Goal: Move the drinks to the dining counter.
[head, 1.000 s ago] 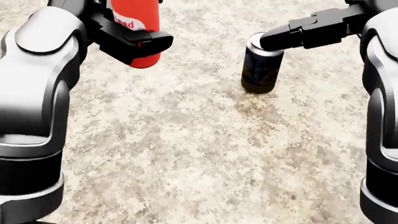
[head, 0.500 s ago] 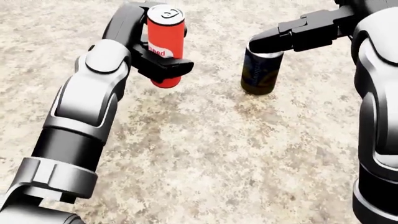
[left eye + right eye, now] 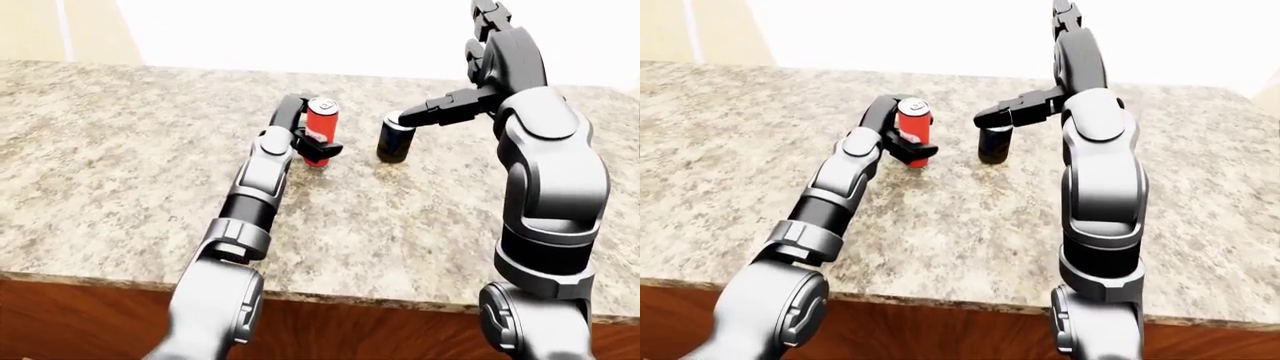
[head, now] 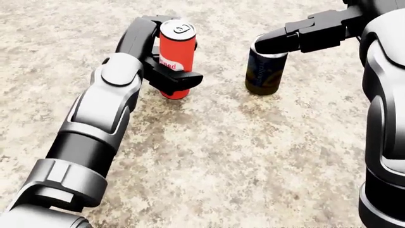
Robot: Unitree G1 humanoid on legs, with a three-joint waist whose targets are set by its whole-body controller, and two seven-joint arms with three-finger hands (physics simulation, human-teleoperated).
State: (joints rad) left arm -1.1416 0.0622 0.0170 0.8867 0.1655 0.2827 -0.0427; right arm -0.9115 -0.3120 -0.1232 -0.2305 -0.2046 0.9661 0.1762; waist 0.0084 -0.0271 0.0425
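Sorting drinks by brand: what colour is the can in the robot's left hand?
Red, with white lettering; the can shows best in the head view.

Speckled granite counter (image 3: 120, 150) w/ wood front, bright white wall (image 3: 330, 34).

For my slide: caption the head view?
Left hand grips red can; right hand hovers near dark can on granite counter.
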